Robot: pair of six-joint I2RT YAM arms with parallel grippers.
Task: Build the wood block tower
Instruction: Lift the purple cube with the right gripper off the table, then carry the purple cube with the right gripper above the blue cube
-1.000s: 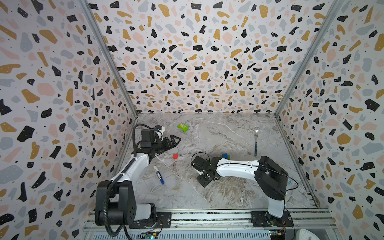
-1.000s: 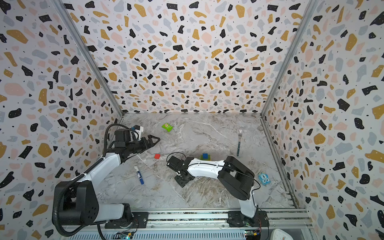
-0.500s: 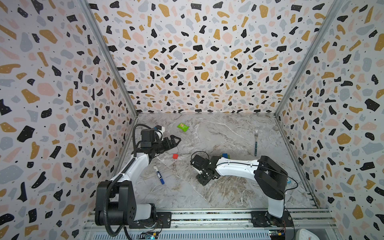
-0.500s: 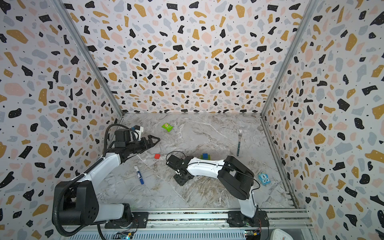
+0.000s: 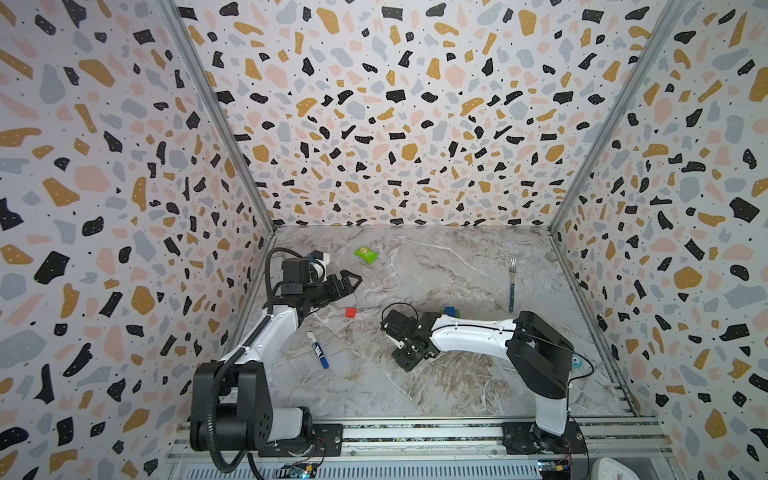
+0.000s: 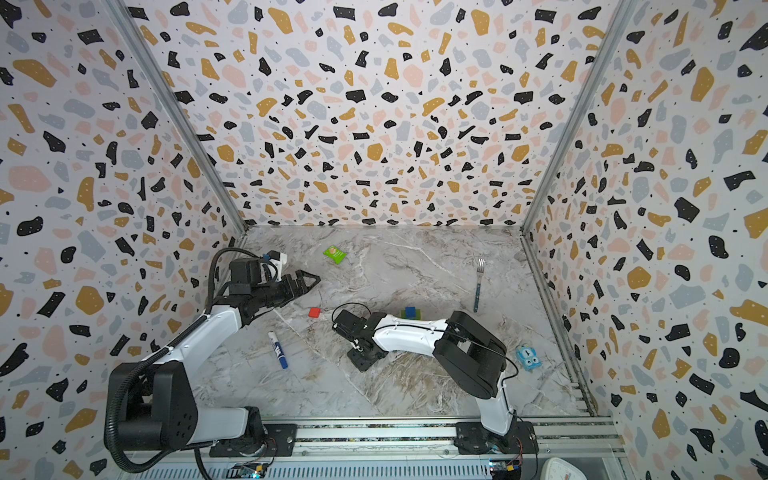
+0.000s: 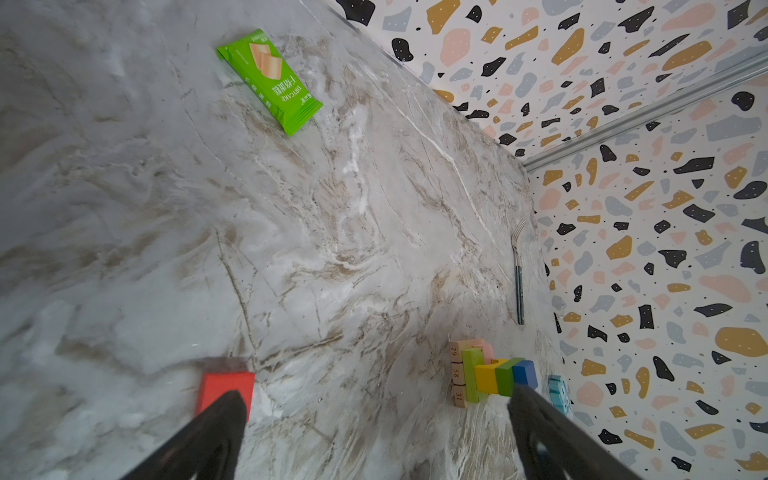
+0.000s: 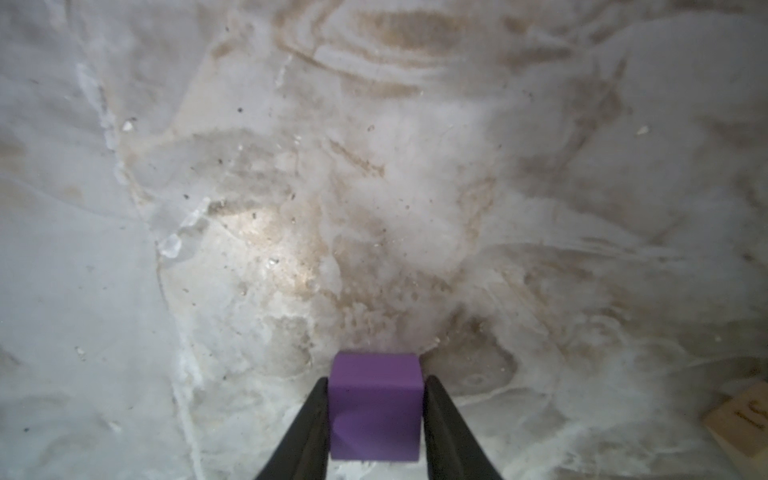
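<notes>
Purple cube noted between the black fingers of the right pincer. Both fingers press flat against its opposite side faces, so this pincer is clenched on it. Whether the cube's underside rests on the marble table or sits just clear of it cannot be told. In both top views the same pincer points down at the table near the front middle, and the cube is hidden beneath it. One tan numbered piece lies off to one side of the pincer, cut by the edge of the right wrist view.

Blue-capped marker lies flat to the left of the right pincer, well apart from it. Red cube sits alone on the table between the two pincers, nearer the left one.

Tower stands beyond the right pincer, just behind that arm's forearm. Tan numbered bars are lowest, pink and lime bars come next, then a yellow block and a dark green bar, with a blue cube topmost.

Left pincer hangs above the table, jaws spread wide with nothing between them. Fork lies past the tower, far to the right of both pincers. Green packet lies farthest back, just beyond the left pincer's tips.
</notes>
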